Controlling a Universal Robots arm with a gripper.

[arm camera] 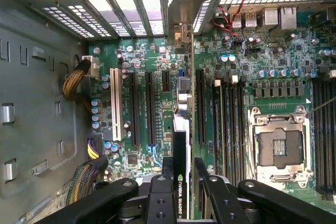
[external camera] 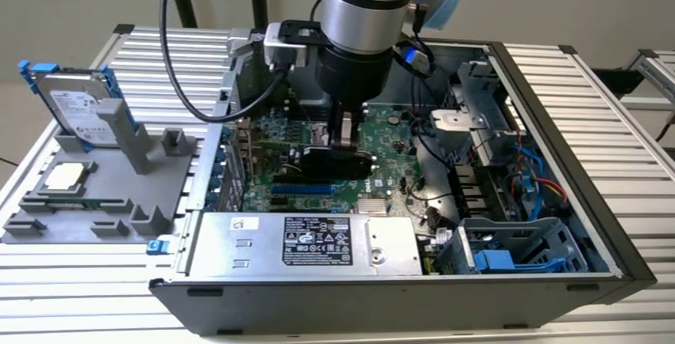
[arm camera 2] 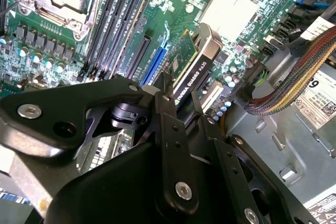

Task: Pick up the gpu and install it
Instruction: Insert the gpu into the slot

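A slatted metal bench [external camera: 590,83] carries an open computer case [external camera: 548,281] lying on its side, its green motherboard [external camera: 396,142] facing up. From the centre of the exterior view, the case spreads from about 12 o'clock round to 6 o'clock, with its silver power supply [external camera: 316,241] at 6 o'clock. The robot arm [external camera: 364,12] comes down from 12 o'clock into the case. A grey fixture [external camera: 95,202] sits outside the case at 9 o'clock, holding a silver hard drive [external camera: 79,107] upright at 10 o'clock and a small square silver chip [external camera: 65,175] just below it. The tool [external camera: 340,154] hangs over the middle of the motherboard, its fingers [arm camera: 205,192] narrowed onto the gpu [arm camera: 180,161], gripping the thin card edge-on by its two faces. In both wrist views the gpu [arm camera 2: 195,64] stands on edge above the board among the long expansion slots [arm camera: 148,108]; whether its edge has reached a slot cannot be told. The empty processor socket [arm camera: 278,148] lies well apart from it.
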